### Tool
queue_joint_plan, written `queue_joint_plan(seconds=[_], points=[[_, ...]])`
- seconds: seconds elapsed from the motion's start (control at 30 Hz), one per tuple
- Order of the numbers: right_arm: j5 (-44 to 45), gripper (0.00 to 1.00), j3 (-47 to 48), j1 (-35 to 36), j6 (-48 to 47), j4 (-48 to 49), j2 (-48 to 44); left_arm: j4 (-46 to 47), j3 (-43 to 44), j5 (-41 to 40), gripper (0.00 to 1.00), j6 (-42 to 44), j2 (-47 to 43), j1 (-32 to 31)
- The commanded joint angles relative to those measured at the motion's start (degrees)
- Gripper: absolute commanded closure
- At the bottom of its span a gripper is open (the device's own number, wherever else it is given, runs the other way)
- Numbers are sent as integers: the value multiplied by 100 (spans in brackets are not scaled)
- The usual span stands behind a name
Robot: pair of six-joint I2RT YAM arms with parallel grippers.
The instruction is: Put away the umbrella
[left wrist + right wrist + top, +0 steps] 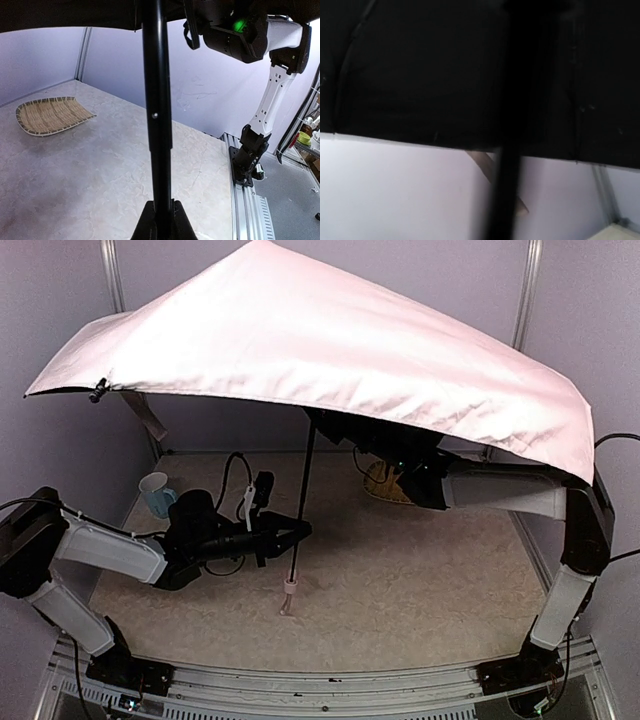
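The umbrella stands open. Its pale pink canopy (pixel 330 340) spans the back of the top view. Its thin dark shaft (pixel 300 510) runs down to the small pale handle (pixel 289 592), which hangs above the table. My left gripper (pixel 298 530) is shut on the lower shaft; in the left wrist view its fingers (pixel 145 222) clamp the shaft (pixel 159 125) from both sides. My right gripper (pixel 335 428) reaches under the canopy to the top of the shaft and is partly hidden. The right wrist view shows mostly black lining (pixel 445 65) and a blurred shaft (pixel 505 195).
A woven bamboo tray (pixel 50 115) lies at the back of the table, behind the right arm (pixel 500 490). A pale blue cup (pixel 155 493) stands at the left by the left arm. A tan closing strap (pixel 148 415) hangs from the canopy edge.
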Motion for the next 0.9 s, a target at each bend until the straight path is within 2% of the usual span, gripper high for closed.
queue_joint_plan(seconds=[0.0, 0.07, 0.1, 0.13, 0.17, 0.27, 0.37, 0.5, 0.53, 0.67, 0.77, 0.8, 0.83, 0.87], points=[[345, 96, 21, -130, 436, -7, -56, 586, -128, -100, 100, 83, -110, -88], [376, 100, -27, -134, 554, -28, -57, 626, -148, -62, 100, 74, -115, -89], [353, 100, -46, -136, 624, -44, -50, 616, -124, -62, 96, 84, -124, -89], [318, 100, -60, -134, 722, -49, -42, 597, -99, -100, 84, 109, -132, -89], [294, 100, -92, -138, 855, -38, -36, 564, -58, -157, 76, 158, -138, -89], [68, 100, -201, -135, 1306, 199, 1, 432, 175, -359, 63, 404, -102, -81], [-240, 100, -245, -134, 1706, 418, 61, 71, 599, -342, 58, 562, 74, -72], [-471, 100, -256, -125, 1956, 482, 118, 12, 850, -258, 65, 511, 363, -55], [-490, 100, -282, -125, 1962, 486, 106, 84, 845, -263, 69, 450, 412, -50], [-576, 100, -378, -125, 1920, 496, 42, 482, 712, -336, 100, 78, 510, 28], [-556, 100, -391, -150, 1844, 513, 9, 794, 661, -259, 100, -286, 603, 14], [-458, 96, -403, -171, 1843, 527, -2, 949, 654, -202, 100, -387, 646, 2], [-348, 79, -422, -196, 1849, 610, -16, 1052, 646, -188, 100, -494, 690, -20], [-219, 69, -458, -226, 1862, 742, -26, 1150, 623, -249, 100, -612, 719, -46]])
